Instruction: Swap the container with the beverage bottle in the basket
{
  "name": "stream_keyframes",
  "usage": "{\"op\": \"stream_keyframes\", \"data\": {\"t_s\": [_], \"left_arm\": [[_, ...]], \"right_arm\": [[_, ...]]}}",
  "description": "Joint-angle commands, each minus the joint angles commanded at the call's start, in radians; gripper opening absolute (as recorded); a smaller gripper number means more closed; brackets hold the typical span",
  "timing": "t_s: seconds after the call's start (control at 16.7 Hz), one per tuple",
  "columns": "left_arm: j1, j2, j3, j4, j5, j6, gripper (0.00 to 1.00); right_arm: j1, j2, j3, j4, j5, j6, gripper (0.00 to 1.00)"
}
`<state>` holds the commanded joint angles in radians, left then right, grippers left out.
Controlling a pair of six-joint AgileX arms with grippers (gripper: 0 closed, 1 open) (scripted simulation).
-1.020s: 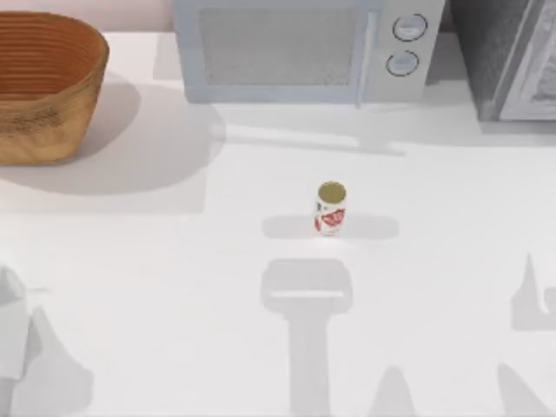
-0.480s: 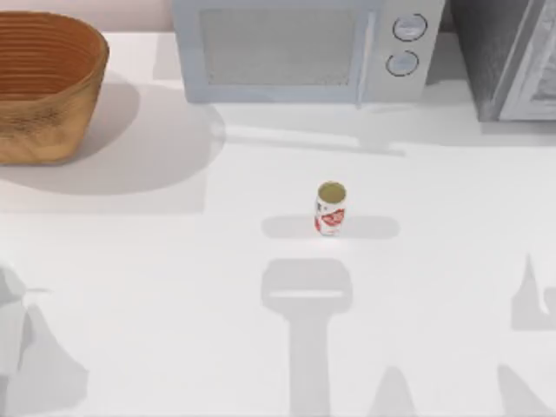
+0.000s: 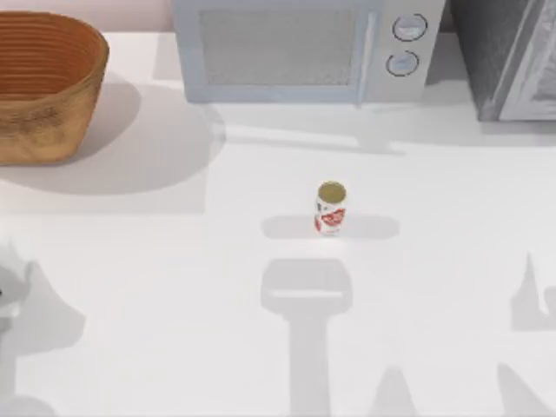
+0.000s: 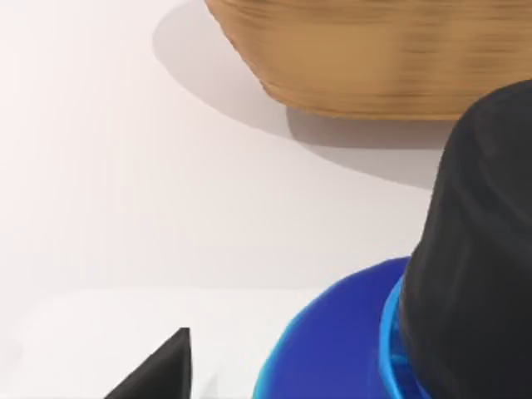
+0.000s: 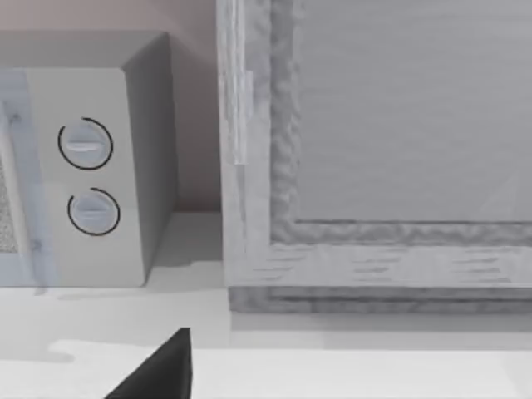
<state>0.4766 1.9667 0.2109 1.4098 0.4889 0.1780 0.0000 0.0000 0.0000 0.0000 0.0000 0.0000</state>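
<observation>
The beverage bottle [image 3: 330, 208], white with red markings and a tan top, stands upright near the middle of the table. The wicker basket [image 3: 43, 87] sits at the far left corner, and the left wrist view shows its outer wall [image 4: 374, 58]. A blue round container [image 4: 332, 349] sits close in the left wrist view, held in my left gripper [image 4: 307, 378], with a dark finger [image 4: 474, 249] over it. A sliver of my left arm [image 3: 4, 300] shows at the table's left edge. My right gripper is parked at the right, one fingertip [image 5: 162, 370] in its wrist view.
A white microwave [image 3: 300, 48] stands along the back edge, with a grey cabinet-like box [image 3: 512, 56] to its right. The right wrist view faces the microwave's dials [image 5: 83, 174] and that grey box [image 5: 399, 150]. Arm shadows lie across the near part of the table.
The bit of my left arm at the left edge has slid down and farther out of the top view, its shadow following. The bottle and basket have not moved.
</observation>
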Motion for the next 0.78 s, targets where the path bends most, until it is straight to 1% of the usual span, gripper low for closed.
{"op": "stream_keyframes", "data": {"t_s": [0.24, 0.78], "left_arm": [[-0.001, 0.001, 0.001, 0.001, -0.001, 0.0, 1.0], [-0.001, 0.001, 0.001, 0.001, -0.001, 0.0, 0.32]], "right_arm": [[0.0, 0.0, 0.0, 0.0, 0.0, 0.0, 1.0], [0.0, 0.0, 0.0, 0.0, 0.0, 0.0, 1.0]]}}
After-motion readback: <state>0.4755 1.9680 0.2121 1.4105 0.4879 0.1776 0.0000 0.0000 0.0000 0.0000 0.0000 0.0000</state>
